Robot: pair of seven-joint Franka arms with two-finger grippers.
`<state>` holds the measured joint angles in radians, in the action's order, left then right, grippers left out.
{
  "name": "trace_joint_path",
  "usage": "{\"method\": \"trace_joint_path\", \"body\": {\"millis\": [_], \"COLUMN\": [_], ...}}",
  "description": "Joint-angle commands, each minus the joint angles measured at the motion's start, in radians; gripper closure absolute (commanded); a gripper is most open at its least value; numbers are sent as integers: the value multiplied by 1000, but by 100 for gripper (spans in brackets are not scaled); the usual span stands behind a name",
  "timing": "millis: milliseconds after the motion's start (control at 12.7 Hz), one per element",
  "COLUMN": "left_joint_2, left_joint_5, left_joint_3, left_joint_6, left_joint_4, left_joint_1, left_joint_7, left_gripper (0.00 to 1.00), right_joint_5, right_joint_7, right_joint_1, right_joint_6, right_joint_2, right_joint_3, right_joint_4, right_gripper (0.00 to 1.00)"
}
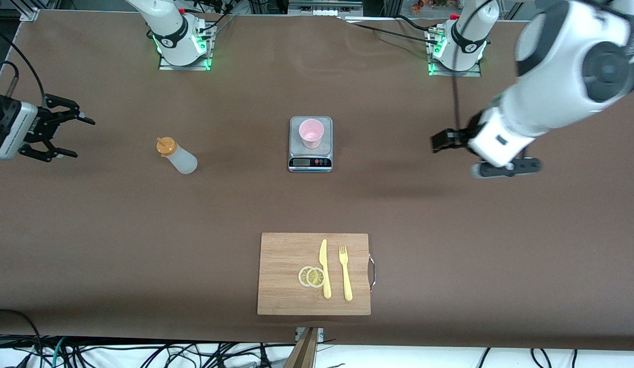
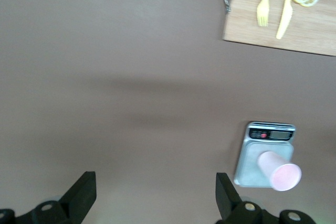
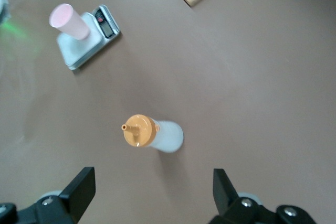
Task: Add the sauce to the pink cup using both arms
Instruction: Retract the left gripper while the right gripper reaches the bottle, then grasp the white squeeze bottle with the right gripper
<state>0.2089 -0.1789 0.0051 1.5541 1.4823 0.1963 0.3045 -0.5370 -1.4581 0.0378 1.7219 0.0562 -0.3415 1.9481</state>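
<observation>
The pink cup (image 1: 311, 133) stands upright on a small digital scale (image 1: 310, 154) at the table's middle. The sauce bottle (image 1: 177, 156), whitish with an orange nozzle cap, stands beside the scale toward the right arm's end. My right gripper (image 1: 74, 137) is open and empty over the table's right-arm end, apart from the bottle. Its wrist view shows the bottle (image 3: 152, 134) ahead of the open gripper (image 3: 153, 178) and the cup (image 3: 68, 21). My left gripper (image 1: 442, 142) is open and empty over bare table toward the left arm's end. Its wrist view shows the gripper (image 2: 155, 182) and the cup (image 2: 278, 170).
A wooden cutting board (image 1: 283, 276) lies nearer the front camera than the scale. It carries a yellow knife (image 1: 324, 268), a yellow fork (image 1: 345, 273) and two lemon slices (image 1: 311, 276). The arm bases stand along the table's back edge.
</observation>
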Motion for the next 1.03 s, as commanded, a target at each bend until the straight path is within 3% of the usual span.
{"method": "trace_joint_path", "body": {"millis": [0, 237, 552, 868, 946], "left_joint_2": [-9, -40, -59, -56, -49], "left_joint_5": [47, 75, 126, 139, 138], "left_joint_3": [-17, -17, -23, -22, -22], "left_joint_6": [-92, -114, -141, -146, -153], "left_joint_4": [-68, -73, -63, -62, -69], "left_joint_1": [-122, -190, -212, -209, -209], "left_joint_7": [-119, -137, -243, -258, -268], "left_gripper": [0, 0, 0, 0, 0], "right_joint_5": [-145, -289, -549, -656, -661], "right_joint_7": [-265, -569, -940, -1113, -1128], "right_joint_1": [-4, -39, -93, -88, -90], "right_joint_6": [27, -10, -166, -289, -301], "right_joint_2": [6, 147, 426, 589, 600], "right_joint_3": [-48, -82, -82, -61, -22], "right_joint_4": [106, 118, 110, 80, 69], "right_gripper": [1, 1, 1, 1, 1]}}
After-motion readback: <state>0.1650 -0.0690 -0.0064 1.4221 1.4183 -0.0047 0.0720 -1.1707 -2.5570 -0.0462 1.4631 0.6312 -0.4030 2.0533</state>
